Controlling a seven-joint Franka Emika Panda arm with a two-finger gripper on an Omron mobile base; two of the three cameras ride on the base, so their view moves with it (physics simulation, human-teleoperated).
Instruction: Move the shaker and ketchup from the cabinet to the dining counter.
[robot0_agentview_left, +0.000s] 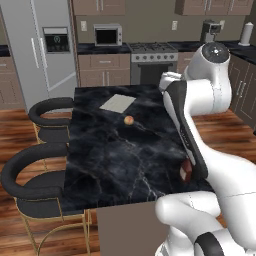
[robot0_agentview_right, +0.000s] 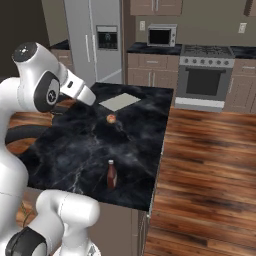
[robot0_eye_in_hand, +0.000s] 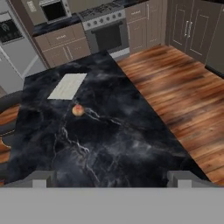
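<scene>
Claw: in my hand view the claw (robot0_eye_in_hand: 112, 178) has its two fingertips spread fully apart, holding nothing, above the near part of the desk.
Ketchup: I see the small dark reddish-brown ketchup bottle (robot0_agentview_right: 111, 174) standing upright near the near edge of the desk.
Desk: large black marble desk with white veins (robot0_agentview_right: 135, 130).
Other items: a pale flat rectangular sheet (robot0_agentview_right: 119, 101) at the far end; a small round peach-coloured fruit (robot0_agentview_right: 111, 118) near mid-desk.
</scene>
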